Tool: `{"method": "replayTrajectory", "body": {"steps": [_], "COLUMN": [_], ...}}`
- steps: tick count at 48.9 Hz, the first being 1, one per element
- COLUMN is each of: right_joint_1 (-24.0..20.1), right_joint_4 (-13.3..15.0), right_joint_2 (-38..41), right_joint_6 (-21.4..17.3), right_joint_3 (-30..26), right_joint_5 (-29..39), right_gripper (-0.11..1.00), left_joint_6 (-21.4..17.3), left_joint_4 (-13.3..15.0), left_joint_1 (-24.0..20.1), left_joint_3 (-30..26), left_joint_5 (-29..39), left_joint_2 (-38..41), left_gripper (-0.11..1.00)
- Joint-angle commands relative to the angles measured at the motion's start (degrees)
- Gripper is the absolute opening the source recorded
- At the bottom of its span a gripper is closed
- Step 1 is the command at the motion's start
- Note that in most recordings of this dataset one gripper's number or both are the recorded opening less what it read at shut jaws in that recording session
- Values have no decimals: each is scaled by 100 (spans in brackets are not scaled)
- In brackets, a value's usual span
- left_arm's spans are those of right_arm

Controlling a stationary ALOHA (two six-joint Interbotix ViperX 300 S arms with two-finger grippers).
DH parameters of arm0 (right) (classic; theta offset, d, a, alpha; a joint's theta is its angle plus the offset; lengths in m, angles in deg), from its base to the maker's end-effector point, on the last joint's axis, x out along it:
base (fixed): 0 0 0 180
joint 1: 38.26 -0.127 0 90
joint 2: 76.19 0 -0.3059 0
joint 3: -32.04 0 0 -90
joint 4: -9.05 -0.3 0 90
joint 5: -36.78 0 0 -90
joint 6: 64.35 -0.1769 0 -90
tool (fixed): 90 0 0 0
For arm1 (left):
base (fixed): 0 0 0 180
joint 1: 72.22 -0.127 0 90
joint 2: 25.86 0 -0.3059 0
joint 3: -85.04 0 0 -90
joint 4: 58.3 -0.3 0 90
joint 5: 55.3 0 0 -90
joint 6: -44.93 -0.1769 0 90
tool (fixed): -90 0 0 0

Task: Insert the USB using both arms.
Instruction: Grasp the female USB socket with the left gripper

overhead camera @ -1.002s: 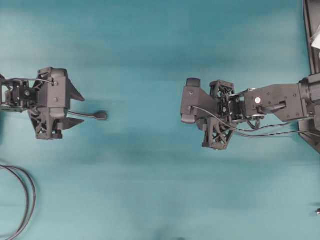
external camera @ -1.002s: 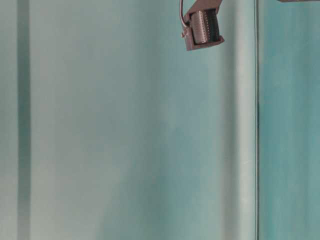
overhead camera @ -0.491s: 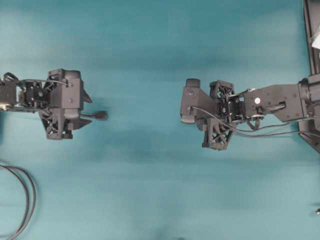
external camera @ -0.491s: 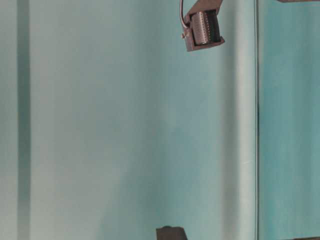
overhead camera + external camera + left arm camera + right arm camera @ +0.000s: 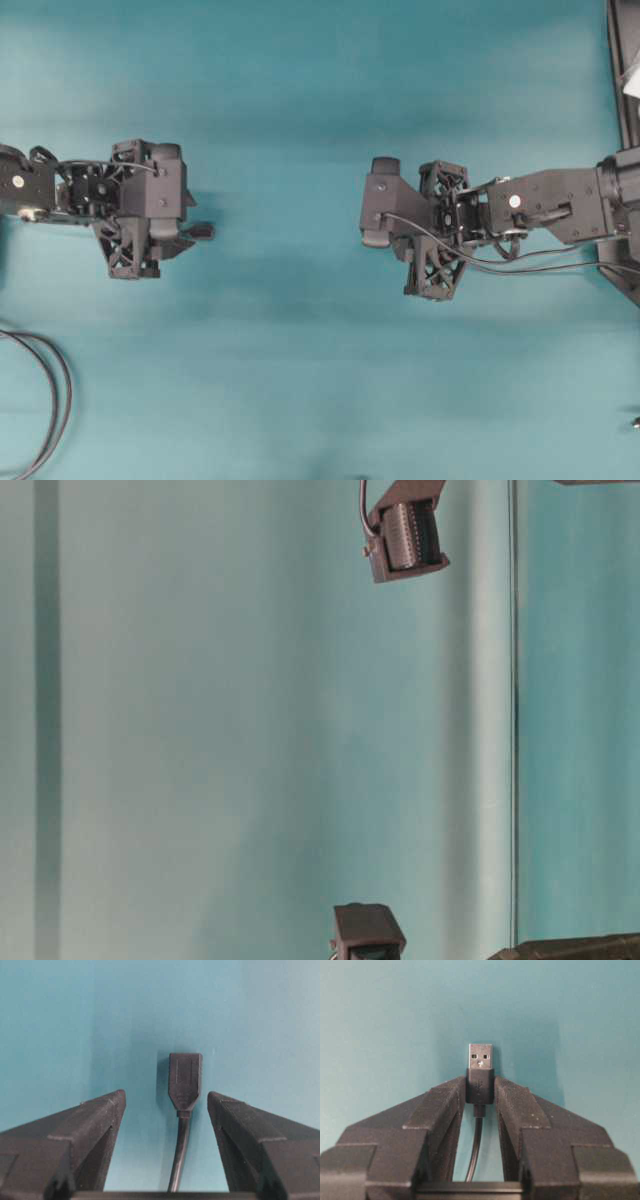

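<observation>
At the left edge of the desk (image 5: 300, 120) you have a doubled loop of black cable (image 5: 52, 400) lying toward the lower left corner. Above it, your left gripper (image 5: 165, 1105) sits with its fingers (image 5: 107, 1110) spread wide apart, one on each side of the socket cable (image 5: 185, 1080). The dark rounded socket lies flat on the teal surface between the fingertips, touching neither, its thin lead running back under the gripper. From overhead only the tip of that socket shows past the left gripper's front. Across a bare stretch in the middle of the desk, your right gripper (image 5: 481, 1092) is clamped on the USB (image 5: 480, 1067): the fingers press the dark collar from both sides, the silvery plug juts out beyond the fingertips, and the thin black cable trails back between them. The two grippers face each other, well apart.
</observation>
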Motion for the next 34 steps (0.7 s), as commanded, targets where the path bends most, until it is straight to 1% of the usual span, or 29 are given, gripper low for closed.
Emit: {"method": "replayTrajectory", "body": {"steps": [1,14,34], "right_joint_1": [-158,-158,-158], "right_joint_4": [-26,-26,-18], "right_joint_2": [114,114,114], "right_joint_6": [-9,-9,0], "right_joint_3": [44,53,62], "right_joint_5": [9,9,0], "right_gripper": [26,26,26], "left_joint_6": [18,18,26], "left_joint_4": [9,9,9], "left_joint_1": [9,114,176], "left_joint_3": [-105,-105,-220], "left_joint_5": [-70,-176,-185], "left_joint_2": [-9,176,360], "left_gripper": [73,67,65]}}
